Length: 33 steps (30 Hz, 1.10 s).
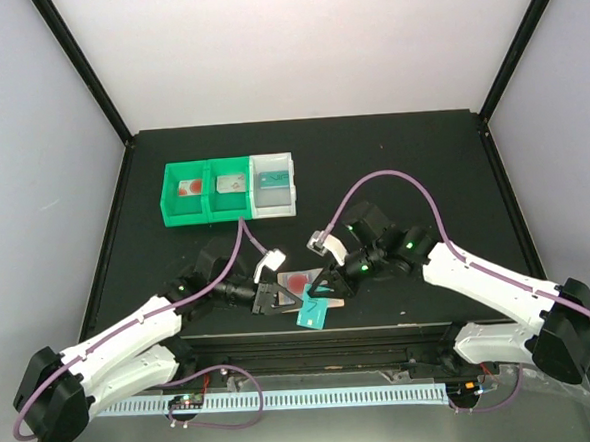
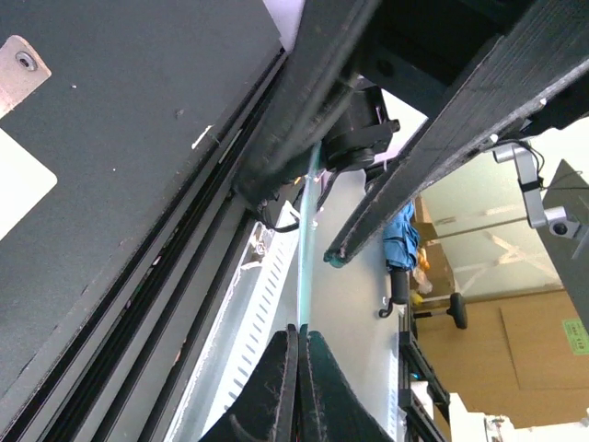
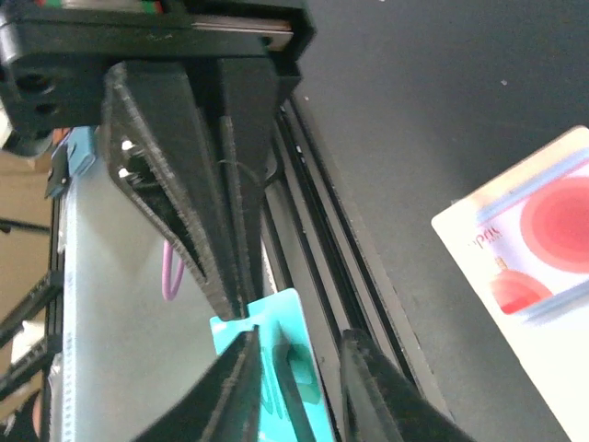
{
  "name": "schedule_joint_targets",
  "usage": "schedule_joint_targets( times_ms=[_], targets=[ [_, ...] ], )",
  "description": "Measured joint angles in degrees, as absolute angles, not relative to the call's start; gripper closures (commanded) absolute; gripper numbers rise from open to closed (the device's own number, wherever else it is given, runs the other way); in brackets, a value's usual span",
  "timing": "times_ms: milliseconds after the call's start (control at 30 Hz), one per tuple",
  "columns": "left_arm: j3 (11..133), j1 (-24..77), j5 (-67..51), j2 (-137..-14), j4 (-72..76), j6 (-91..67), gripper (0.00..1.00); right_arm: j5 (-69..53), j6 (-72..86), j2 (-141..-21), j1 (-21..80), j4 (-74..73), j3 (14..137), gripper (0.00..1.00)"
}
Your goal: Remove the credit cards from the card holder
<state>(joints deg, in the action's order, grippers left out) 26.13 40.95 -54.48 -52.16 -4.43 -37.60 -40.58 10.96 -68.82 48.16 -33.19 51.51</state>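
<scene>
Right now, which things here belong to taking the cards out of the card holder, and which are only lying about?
Job in hand:
teal card, pinched by the left gripper; right gripper, open, close to it; card holder; red card and grey card, in the green bin.

Lying about:
green bin; white bin; purple cable.

green bins, white bin, black table

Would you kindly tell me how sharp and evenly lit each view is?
Top external view: sharp, evenly lit, bright white walls around the black table. Left wrist view: the left end effector is dark and soft, the room behind glaringly bright, the teal card a thin edge-on line. Right wrist view: the right end effector and teal card are blurred by closeness.
</scene>
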Motion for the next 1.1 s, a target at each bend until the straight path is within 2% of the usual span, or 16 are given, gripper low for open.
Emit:
schedule_joint_targets(
  times_ms=[133, 200, 367, 433, 500, 600, 667, 733, 833, 1100],
  targets=[
    [26.13, 40.95, -54.59, -52.12, -4.73, -37.06, 0.98, -43.05, 11.14, -68.4, 48.05, -31.79, 50.61, 0.97],
    [26.13, 40.95, -54.41, -52.05, -5.15, -36.95, 0.91, -44.47, 11.9, -68.14, 47.81, -30.83, 50.0, 0.99],
    [26.55, 40.95, -51.92, -50.02, -7.73, -37.32, 0.64, -48.27, 14.44, -67.09, 47.2, -26.44, 47.44, 0.99],
    [27.94, 40.95, -49.17, -48.58, -9.76, -37.76, 0.54, -49.28, 16.14, -66.74, 46.74, -24.38, 46.02, 0.99],
    [30.17, 40.95, -45.54, -46.76, -12.08, -38.44, 0.4, -49.89, 18.61, -66.67, 46.28, -22.15, 45.01, 0.99],
    [32.47, 40.93, -40.56, -43.57, -13.89, -39.72, 0.26, -49.45, 22.13, -66.48, 45.95, -19.11, 44.8, 0.99],
    [32.93, 40.93, -36.88, -40.64, -14.17, -41.3, 0.13, -48.05, 24.93, -65.87, 45.82, -16.86, 44.8, 0.99],
    [32.91, 40.88, -33.23, -37.54, -14.5, -43.38, 0.06, -46.13, 28.05, -65.14, 45.69, -14.48, 44.8, 0.99],
    [32.75, 40.88, -28.32, -33.39, -14.81, -46.63, 0.01, -41.98, 33.52, -64.49, 45.52, -10.79, 44.8, 0.99],
    [28.93, 40.86, -20.03, -25.78, -13.76, -53.39, 0.03, -30.52, 50.52, -63.68, 45.5, 1.26, 42.13, 0.99]
  ],
)
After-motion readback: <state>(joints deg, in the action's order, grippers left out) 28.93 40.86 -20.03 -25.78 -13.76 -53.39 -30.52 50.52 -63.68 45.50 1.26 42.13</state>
